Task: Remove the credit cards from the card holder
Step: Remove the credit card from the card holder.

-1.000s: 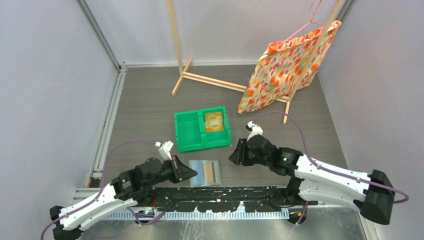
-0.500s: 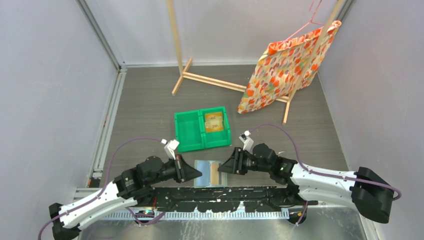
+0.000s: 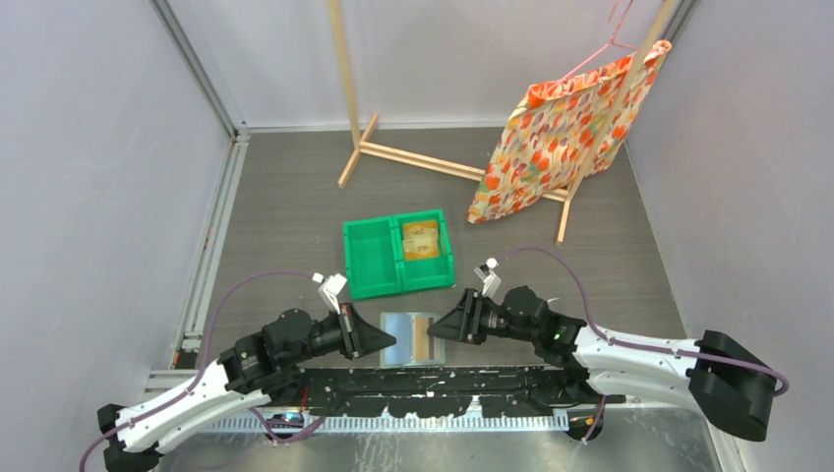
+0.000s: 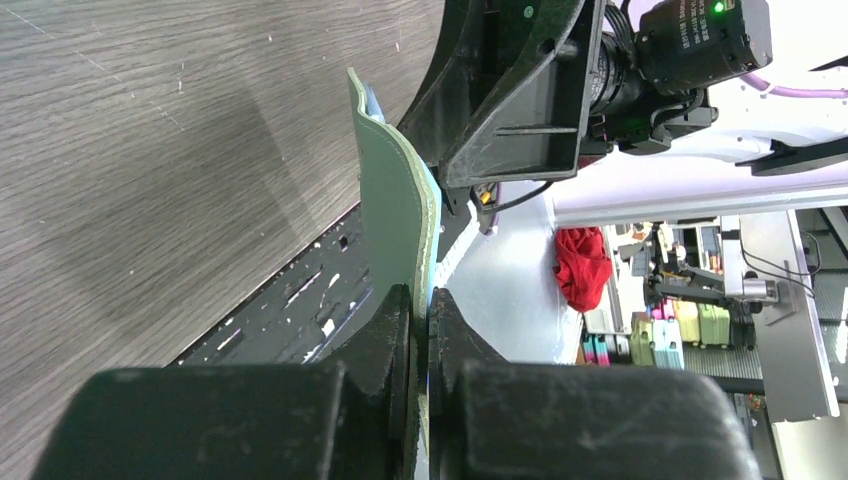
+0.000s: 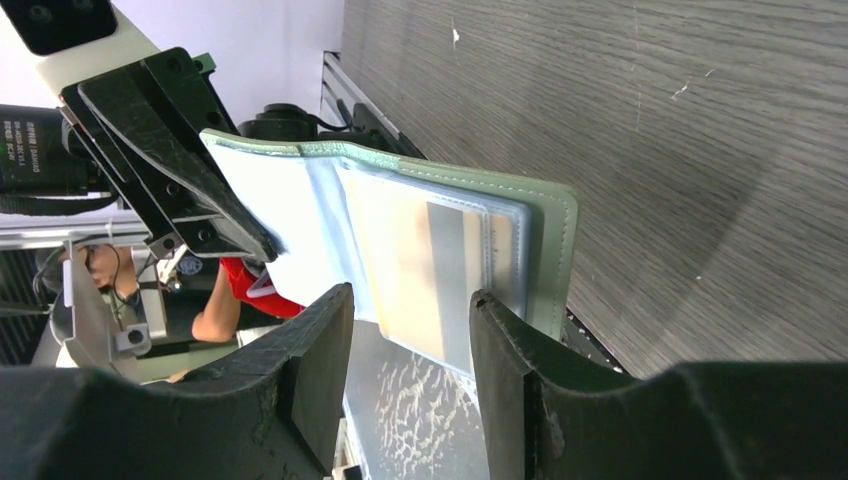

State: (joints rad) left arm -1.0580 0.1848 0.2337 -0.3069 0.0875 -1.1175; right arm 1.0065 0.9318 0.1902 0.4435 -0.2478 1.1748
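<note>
I count one card holder (image 3: 410,338) with one tan card (image 5: 410,270) showing inside, one green bin (image 3: 372,258) at its 12 o'clock, two robot arms (image 3: 211,383) (image 3: 629,349), one wooden rack (image 3: 413,159) and one flowered cloth (image 3: 565,133).

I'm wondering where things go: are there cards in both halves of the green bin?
No, the overhead view shows tan cards only in the right half of the green bin; its left half is bare.

The card holder (image 3: 408,339) sits between my left gripper (image 3: 388,341) and right gripper (image 3: 438,329) at the near edge, with the bin (image 3: 372,258) behind it holding cards (image 3: 420,239) in its right compartment.
</note>
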